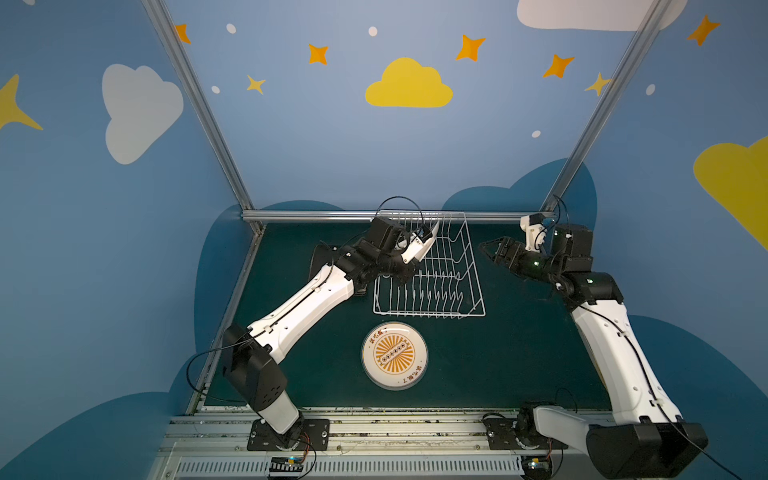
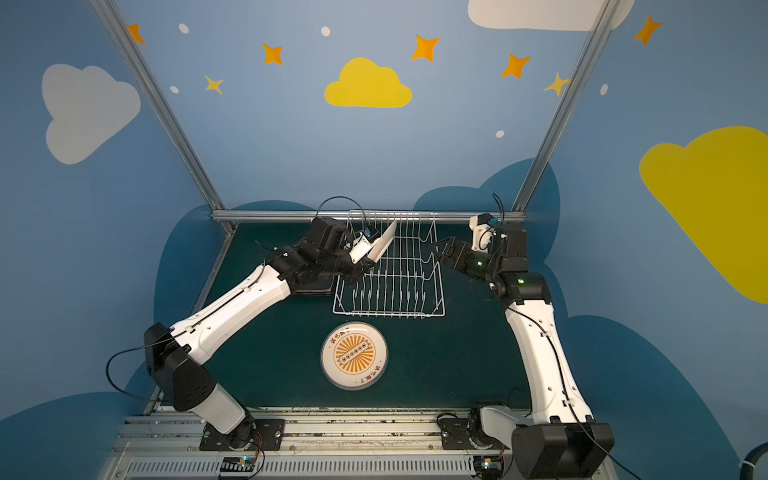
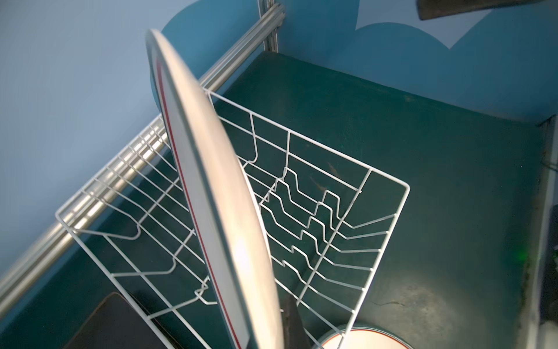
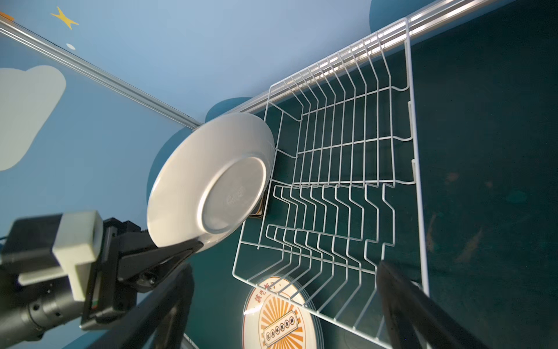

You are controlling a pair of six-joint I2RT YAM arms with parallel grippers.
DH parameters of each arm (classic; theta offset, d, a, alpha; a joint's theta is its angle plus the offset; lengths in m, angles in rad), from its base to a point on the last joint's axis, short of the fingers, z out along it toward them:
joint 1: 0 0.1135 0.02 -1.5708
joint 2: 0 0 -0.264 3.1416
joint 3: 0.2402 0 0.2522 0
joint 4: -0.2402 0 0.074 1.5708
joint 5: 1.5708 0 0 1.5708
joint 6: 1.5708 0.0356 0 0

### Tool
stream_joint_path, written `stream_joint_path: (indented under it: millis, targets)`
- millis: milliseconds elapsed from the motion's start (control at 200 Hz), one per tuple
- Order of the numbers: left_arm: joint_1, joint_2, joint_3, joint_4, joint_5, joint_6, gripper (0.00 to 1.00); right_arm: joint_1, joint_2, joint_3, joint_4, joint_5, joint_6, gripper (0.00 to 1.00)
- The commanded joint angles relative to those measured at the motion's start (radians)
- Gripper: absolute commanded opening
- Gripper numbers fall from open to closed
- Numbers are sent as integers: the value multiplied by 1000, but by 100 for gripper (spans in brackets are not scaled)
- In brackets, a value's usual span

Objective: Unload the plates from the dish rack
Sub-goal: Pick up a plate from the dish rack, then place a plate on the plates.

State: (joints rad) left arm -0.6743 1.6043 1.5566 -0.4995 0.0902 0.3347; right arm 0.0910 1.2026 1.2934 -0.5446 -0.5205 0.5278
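White plate (image 4: 208,178) (on edge) pinched by left gripper (image 4: 193,244) over dish rack (image 4: 344,182).

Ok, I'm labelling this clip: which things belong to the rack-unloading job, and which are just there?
Job: dish rack; white plate held by left pincer; printed plate on the green mat; dark plates beside the rack; open right pincer.
Just there: green mat; metal rail; painted wall.
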Motion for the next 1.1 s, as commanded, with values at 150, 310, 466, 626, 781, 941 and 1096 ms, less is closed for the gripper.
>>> stream_joint_path:
  millis: [150, 310, 466, 626, 781, 941, 1096]
  targets:
    - [-62, -145, -205, 267, -171, 446, 3, 52, 59, 67, 42, -57, 94, 93]
    - [-99, -171, -315, 418, -291, 590, 3, 97, 107, 89, 36, -67, 104, 92]
    - [-131, -162, -353, 462, -356, 713, 3, 131, 150, 101, 34, -53, 133, 87]
    - [-155, -147, -383, 510, -398, 792, 3, 155, 218, 131, -28, -57, 137, 76]
    - [-171, -146, -407, 534, -403, 831, 3, 169, 286, 173, -84, -80, 174, 66]
    - [-178, -153, -429, 542, -410, 873, 3, 189, 324, 198, -128, -37, 160, 50]
    - [-182, -155, -446, 551, -411, 892, 3, 205, 352, 212, -165, -15, 149, 38]
